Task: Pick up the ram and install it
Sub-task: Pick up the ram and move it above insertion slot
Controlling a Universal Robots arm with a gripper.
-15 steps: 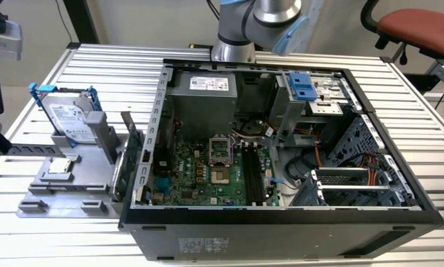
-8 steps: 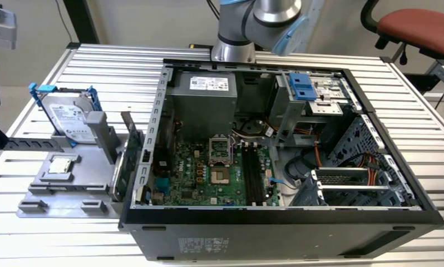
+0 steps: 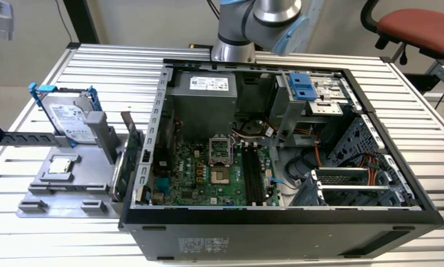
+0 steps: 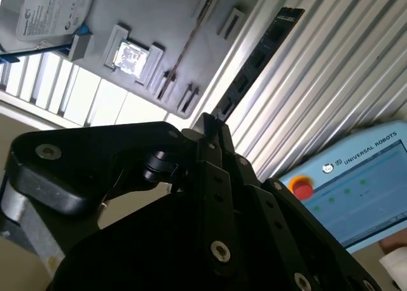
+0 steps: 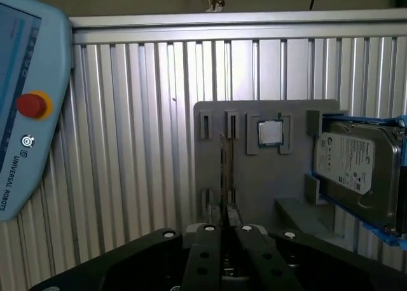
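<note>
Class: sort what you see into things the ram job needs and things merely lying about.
Needed: long dark circuit-board ram stick; black gripper shut on it; long black memory slots.
Lying about: silver hard drive; square processor chip; blue teach pendant.

Ext view: high, down onto PC case [image 3: 281, 233]; both wrist views share holder [image 5: 273, 176] [image 4: 146, 11]
</note>
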